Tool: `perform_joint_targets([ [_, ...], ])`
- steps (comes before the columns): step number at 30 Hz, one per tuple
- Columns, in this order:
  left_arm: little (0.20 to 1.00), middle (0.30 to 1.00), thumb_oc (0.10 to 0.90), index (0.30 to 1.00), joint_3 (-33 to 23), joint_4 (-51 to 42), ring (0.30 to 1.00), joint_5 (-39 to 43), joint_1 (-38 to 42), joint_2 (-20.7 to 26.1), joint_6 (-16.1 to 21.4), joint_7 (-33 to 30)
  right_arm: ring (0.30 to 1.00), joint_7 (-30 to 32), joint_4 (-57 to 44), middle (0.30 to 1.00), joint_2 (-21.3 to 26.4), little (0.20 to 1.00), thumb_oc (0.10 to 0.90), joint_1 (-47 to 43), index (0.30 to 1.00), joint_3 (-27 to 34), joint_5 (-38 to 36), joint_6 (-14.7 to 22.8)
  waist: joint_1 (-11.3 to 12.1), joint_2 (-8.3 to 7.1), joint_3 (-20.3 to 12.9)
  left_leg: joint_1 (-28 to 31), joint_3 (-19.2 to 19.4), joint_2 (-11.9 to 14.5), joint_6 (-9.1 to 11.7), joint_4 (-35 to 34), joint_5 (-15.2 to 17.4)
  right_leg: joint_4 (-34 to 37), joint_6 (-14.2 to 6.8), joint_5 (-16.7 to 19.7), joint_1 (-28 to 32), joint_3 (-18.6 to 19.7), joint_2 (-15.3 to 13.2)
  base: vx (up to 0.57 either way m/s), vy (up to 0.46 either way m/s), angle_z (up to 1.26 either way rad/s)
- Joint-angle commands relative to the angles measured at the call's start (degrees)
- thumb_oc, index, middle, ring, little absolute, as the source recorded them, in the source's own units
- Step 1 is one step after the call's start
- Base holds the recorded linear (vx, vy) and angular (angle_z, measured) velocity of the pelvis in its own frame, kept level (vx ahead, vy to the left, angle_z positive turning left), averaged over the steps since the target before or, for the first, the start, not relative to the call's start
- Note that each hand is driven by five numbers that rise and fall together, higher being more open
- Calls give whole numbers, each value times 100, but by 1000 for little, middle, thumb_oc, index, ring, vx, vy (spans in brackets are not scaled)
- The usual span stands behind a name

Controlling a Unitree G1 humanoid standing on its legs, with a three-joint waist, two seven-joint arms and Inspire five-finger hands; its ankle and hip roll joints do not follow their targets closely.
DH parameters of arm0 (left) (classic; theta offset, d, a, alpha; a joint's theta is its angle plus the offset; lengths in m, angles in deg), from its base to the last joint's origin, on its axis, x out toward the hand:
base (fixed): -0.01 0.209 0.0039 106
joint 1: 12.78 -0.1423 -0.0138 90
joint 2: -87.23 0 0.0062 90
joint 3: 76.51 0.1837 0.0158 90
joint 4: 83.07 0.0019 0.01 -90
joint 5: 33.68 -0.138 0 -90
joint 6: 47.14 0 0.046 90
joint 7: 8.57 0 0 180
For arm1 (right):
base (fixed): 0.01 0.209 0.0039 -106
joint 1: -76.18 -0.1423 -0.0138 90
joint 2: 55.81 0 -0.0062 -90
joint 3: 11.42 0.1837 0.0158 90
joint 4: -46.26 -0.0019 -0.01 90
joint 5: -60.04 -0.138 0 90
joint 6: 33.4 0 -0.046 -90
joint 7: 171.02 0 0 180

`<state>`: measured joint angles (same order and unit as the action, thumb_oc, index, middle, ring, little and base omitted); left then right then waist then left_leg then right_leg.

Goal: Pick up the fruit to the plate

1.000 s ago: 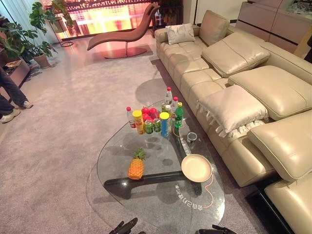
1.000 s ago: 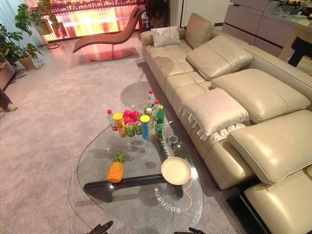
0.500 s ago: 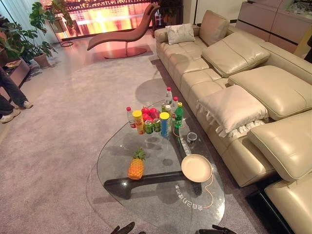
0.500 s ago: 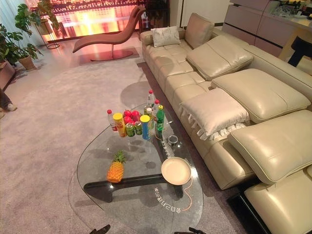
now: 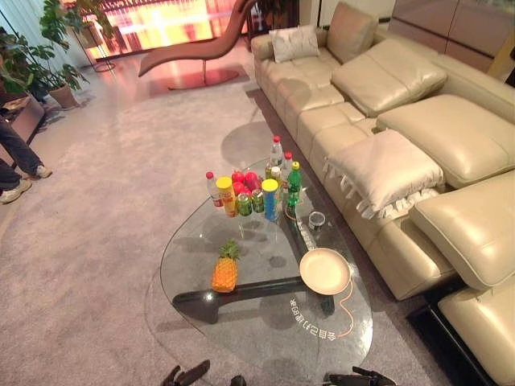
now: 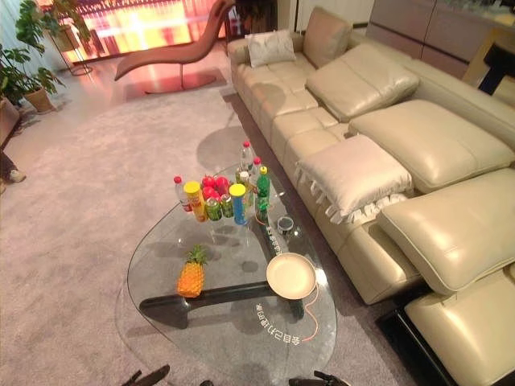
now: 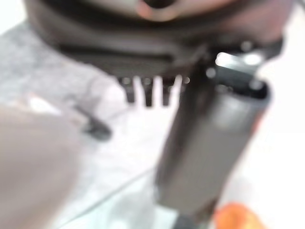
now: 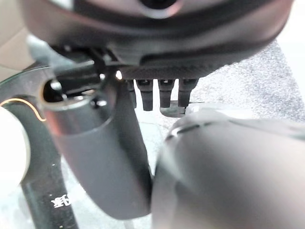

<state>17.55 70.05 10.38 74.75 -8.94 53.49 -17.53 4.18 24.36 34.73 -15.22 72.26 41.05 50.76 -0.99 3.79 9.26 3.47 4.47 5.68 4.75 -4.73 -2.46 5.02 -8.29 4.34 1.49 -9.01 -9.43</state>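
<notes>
**Both hands low, fruit still waiting**

The view has tipped down since a second ago; nothing on the table has moved, so the task is only just begun. The left hand [image 5: 187, 374] and right hand [image 5: 360, 376] hang at the near edge, fingers relaxed and empty. Beyond them lie the pineapple [image 5: 224, 272] and, well apart to its right, the plate [image 5: 324, 272]. Farther off, red apples [image 5: 245, 182] sit behind the bottles and cans [image 5: 256, 194].

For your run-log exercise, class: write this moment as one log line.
stage: left hand starting reach | pineapple: on glass table, untouched | plate: empty | left hand: open, near edge | right hand: open, near edge
</notes>
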Motion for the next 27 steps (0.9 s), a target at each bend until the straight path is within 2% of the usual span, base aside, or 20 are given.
perform_joint_targets([
  [1,900,900,800,900,41,-344,900,-547,740,367,820,-440,900,-5,94,900,236,900,800,-62,900,-482,181,-221,-221,-126,615,-313,225,-630,-330,397,460,-490,314,-561,-259,124,499,-160,56,0],
  [3,900,900,800,900,253,-739,900,-665,1033,490,1016,-774,900,72,-108,900,328,900,800,-214,900,-704,43,-180,-259,-125,866,-558,267,-658,-338,528,439,-621,345,-574,-493,168,512,-171,49,-2],
  [6,900,900,800,900,338,-980,900,-746,1258,565,1243,-867,900,150,-219,900,381,900,800,-349,900,-809,-153,-156,-283,-128,1060,-739,288,-684,-352,609,431,-713,371,-587,-683,204,539,-128,26,-3],
  [10,900,900,800,900,481,-1583,900,-870,1696,927,1374,-1204,900,246,-434,900,472,900,800,-538,900,-944,-417,-13,-313,-139,1422,-1124,350,-715,-379,776,398,-894,422,-575,-1077,274,587,-140,23,-12],
  [12,900,900,800,900,472,-1700,900,-755,1782,1000,1374,-1207,900,271,-489,900,483,900,800,-550,900,-953,-446,25,-314,-144,1495,-1239,357,-730,-385,855,403,-946,431,-572,-1178,280,586,-97,9,-3],
  [14,900,900,800,900,405,-2061,900,-641,2082,1219,1358,-1284,900,359,-669,900,531,900,800,-582,900,-995,-594,161,-312,-169,1725,-1585,416,-780,-408,1147,440,-1122,456,-568,-1470,248,575,-137,2,1],
  [16,900,900,800,900,392,-2161,900,-638,2167,1278,1329,-1325,900,382,-712,900,543,900,800,-592,900,-1002,-634,191,-308,-177,1777,-1681,436,-791,-409,1232,452,-1169,462,-566,-1547,235,568,-78,-6,3],
  [20,900,900,800,900,270,-2496,900,-653,2890,1771,1011,-1585,900,467,-964,900,631,900,800,-725,900,-1124,-743,282,-323,-234,2053,-2115,552,-787,-434,1658,539,-1466,497,-594,-1926,129,518,-61,-7,2],
  [27,900,900,800,900,198,-2764,900,-948,3677,2333,577,-2065,900,632,-1435,900,738,900,800,-719,900,-1231,-926,368,-397,-333,2053,-2966,704,-713,-437,2361,709,-2070,515,-684,-2777,17,449,0,0,0],
])
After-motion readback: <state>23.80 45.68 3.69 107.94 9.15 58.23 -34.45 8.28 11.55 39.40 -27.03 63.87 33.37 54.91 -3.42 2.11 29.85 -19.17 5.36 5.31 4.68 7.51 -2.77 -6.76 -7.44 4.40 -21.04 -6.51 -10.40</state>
